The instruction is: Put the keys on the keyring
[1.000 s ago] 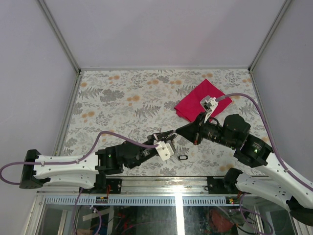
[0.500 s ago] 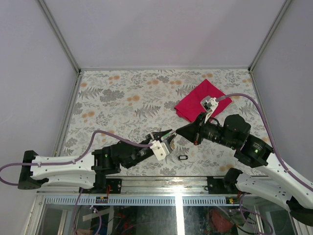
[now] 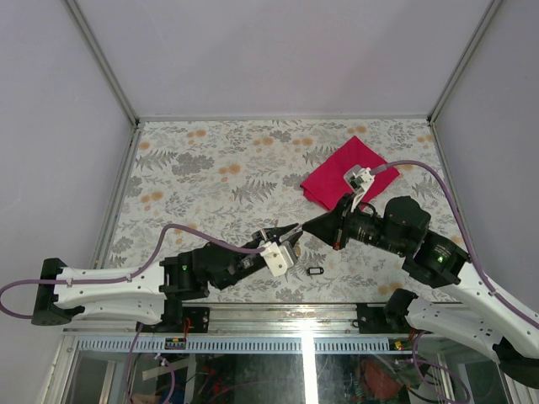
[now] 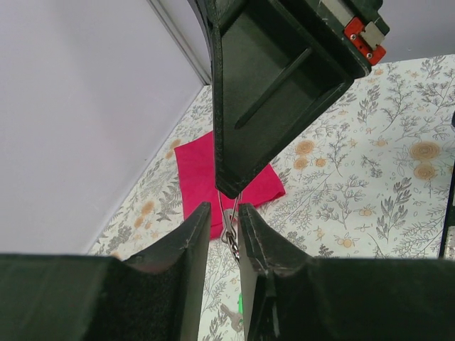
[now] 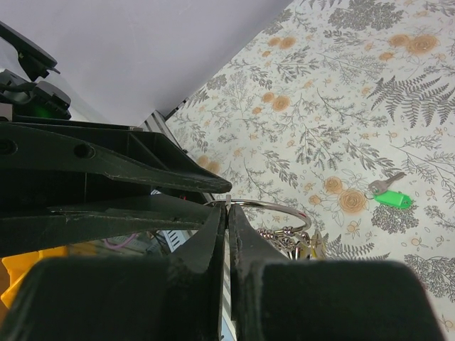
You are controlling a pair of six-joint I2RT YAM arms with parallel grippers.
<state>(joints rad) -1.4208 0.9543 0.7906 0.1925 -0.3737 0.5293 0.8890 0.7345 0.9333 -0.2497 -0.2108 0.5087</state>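
My right gripper (image 5: 228, 209) is shut on the thin silver keyring (image 5: 284, 207), held above the table. Small keys (image 5: 302, 245), one of them pale yellow, hang from the ring on short chains. My left gripper (image 4: 224, 213) stands narrowly open, its fingers on either side of the ring's wire and a hanging chain link (image 4: 230, 240). From above, the left gripper (image 3: 290, 231) meets the right gripper (image 3: 308, 225) tip to tip near the table's front middle. One black-framed key tag (image 3: 315, 271) lies loose on the table just below them.
A red cloth (image 3: 345, 172) lies at the back right of the flowered table (image 3: 210, 168). A silver key with a green tag (image 5: 393, 197) lies on the table beneath the grippers. Grey walls close in the left, right and back.
My left arm has drawn back slightly to the left and its fingertips have settled around the ring. The right arm and the ring have stayed still.
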